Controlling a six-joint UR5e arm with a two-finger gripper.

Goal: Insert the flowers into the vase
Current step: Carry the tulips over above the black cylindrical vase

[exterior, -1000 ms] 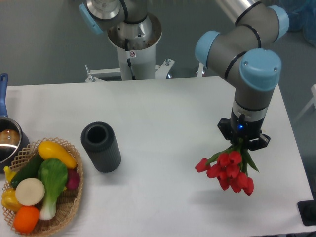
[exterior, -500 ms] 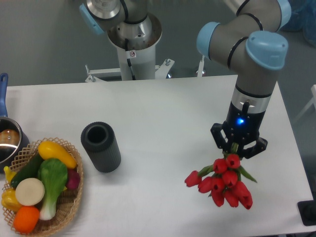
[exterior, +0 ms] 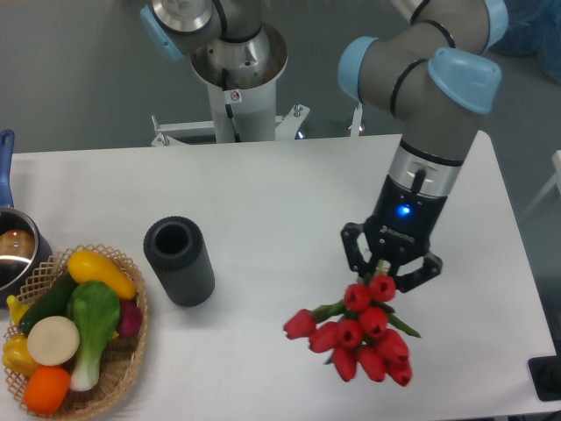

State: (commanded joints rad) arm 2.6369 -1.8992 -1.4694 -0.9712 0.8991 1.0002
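Gripper (exterior: 387, 267) clenches green stems of the flowers (exterior: 355, 337); red tulip heads point down toward camera.

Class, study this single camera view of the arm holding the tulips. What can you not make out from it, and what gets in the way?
1. Stems of the flowers: hidden in the camera view by the gripper and the red heads.
2. Inside of the vase: too dark to see.
3. The pot: cut off by the left edge.
4. Vegetables low in the basket: covered by those on top.
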